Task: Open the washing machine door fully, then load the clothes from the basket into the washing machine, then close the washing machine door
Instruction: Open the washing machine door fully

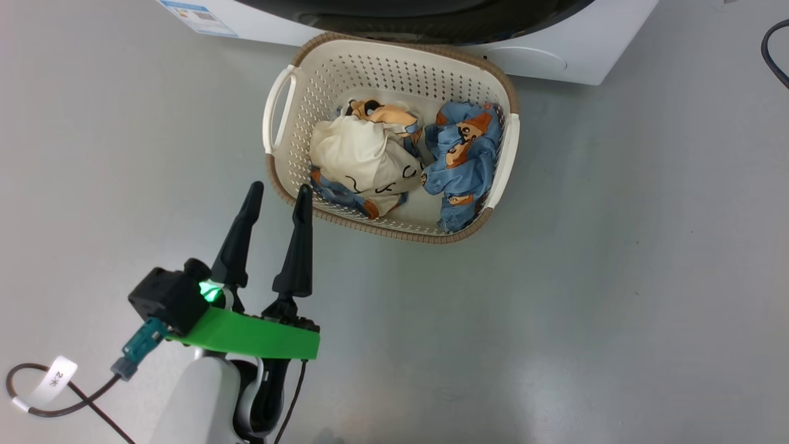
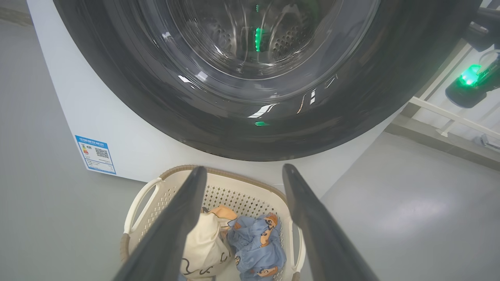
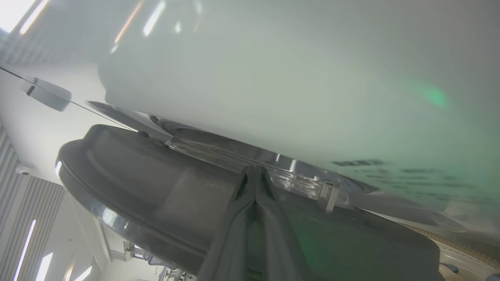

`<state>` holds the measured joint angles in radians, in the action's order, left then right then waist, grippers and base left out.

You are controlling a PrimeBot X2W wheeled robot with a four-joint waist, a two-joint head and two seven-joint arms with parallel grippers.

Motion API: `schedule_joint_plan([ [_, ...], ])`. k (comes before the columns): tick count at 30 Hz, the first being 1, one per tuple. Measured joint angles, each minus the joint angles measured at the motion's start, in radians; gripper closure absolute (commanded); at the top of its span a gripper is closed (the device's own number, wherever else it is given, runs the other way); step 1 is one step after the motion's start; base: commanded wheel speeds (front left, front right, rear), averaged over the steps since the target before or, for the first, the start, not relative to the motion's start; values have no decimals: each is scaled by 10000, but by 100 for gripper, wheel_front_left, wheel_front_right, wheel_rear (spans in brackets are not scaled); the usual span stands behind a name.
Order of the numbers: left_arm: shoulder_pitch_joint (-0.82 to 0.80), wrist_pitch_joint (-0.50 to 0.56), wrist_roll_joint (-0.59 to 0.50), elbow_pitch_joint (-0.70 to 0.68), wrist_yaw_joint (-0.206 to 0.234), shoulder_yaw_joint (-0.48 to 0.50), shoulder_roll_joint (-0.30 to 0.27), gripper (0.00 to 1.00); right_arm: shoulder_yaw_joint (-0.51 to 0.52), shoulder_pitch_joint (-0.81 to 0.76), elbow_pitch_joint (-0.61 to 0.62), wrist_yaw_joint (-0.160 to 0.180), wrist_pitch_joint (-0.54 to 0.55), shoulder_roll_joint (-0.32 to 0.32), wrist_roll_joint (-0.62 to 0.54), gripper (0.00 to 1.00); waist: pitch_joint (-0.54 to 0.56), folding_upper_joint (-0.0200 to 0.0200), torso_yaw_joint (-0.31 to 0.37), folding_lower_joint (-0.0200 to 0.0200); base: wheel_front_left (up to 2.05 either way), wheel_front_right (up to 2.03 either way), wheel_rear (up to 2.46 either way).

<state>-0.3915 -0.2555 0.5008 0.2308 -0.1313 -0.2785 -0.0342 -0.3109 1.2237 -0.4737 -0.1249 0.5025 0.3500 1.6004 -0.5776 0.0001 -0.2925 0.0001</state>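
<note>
Head view: left gripper [image 1: 279,187] spread open and empty, beside the near rim of the basket [image 1: 394,233]. The clothes [image 1: 370,154], cream and blue pieces, all lie inside it, just before the washing machine [image 1: 555,58]. Left wrist view: the washing machine door [image 2: 234,132] appears shut or barely ajar. Right wrist view: right gripper [image 3: 254,177] pinched closed on nothing, tips at the door's edge. Recommendation: hook behind that rim and swing the door steadily outward, clear of the basket.
</note>
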Motion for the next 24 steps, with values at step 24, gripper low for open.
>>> schedule_joint_plan([
  [24,505,0,-127,111,0,38,-4,0,-926,-1950,725,2,794,-704,-19,100,1351,0,352,0,0,0,0],
])
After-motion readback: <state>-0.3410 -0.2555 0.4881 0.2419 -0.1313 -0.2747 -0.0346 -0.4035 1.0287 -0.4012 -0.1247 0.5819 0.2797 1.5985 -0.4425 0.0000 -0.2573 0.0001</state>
